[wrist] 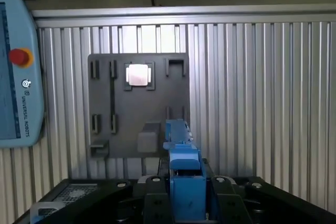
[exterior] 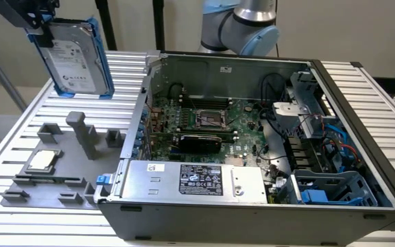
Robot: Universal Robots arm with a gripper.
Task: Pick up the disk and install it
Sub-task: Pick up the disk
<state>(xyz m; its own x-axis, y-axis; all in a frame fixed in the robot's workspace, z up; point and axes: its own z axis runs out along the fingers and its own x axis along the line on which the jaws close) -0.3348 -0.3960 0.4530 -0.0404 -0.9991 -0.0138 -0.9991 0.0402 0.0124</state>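
At the exterior view's far left, high above the grey holder tray [exterior: 47, 191], we see the gripper [exterior: 38, 28] with its fingers pinching the disk [exterior: 77, 56] by its upper end. We judge that this grip leaves the drive's body free. It hangs on edge, slightly tilted, well clear of the tray's upright posts [exterior: 84, 134] and apart from the open computer case [exterior: 362, 103] to the right. Its face is silver-grey metal with a white printed label. A bright blue carrier frame [wrist: 184, 182] runs along its edges, and this frame sits between the black fingers.
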